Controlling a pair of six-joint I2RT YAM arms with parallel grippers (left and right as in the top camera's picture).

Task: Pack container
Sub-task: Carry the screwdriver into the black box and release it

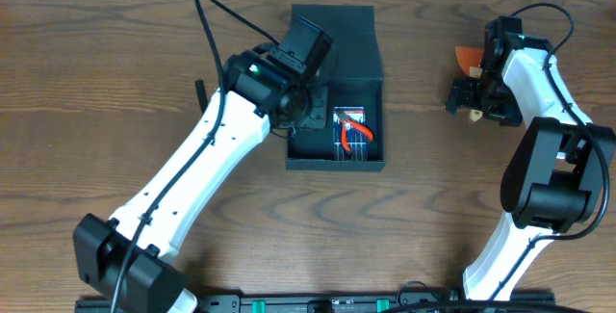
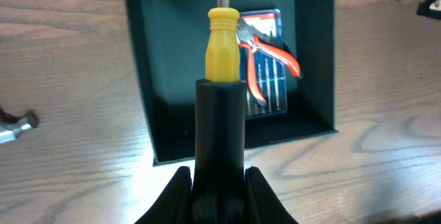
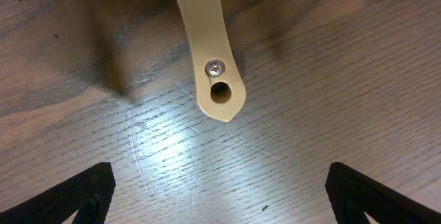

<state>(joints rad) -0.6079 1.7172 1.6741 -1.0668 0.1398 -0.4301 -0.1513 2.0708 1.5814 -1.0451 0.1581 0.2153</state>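
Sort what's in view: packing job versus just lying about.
Job: container, yellow-handled screwdriver, red pliers, blue packet beneath them, probably the beige handle and the silver-ended tool left of the container.
Lying about: nothing that I can tell.

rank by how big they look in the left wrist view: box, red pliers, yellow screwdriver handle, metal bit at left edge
1. container
2. red pliers and yellow screwdriver handle: look alike, and the handle sits nearer the camera, so unranked
3. metal bit, cut off by the frame
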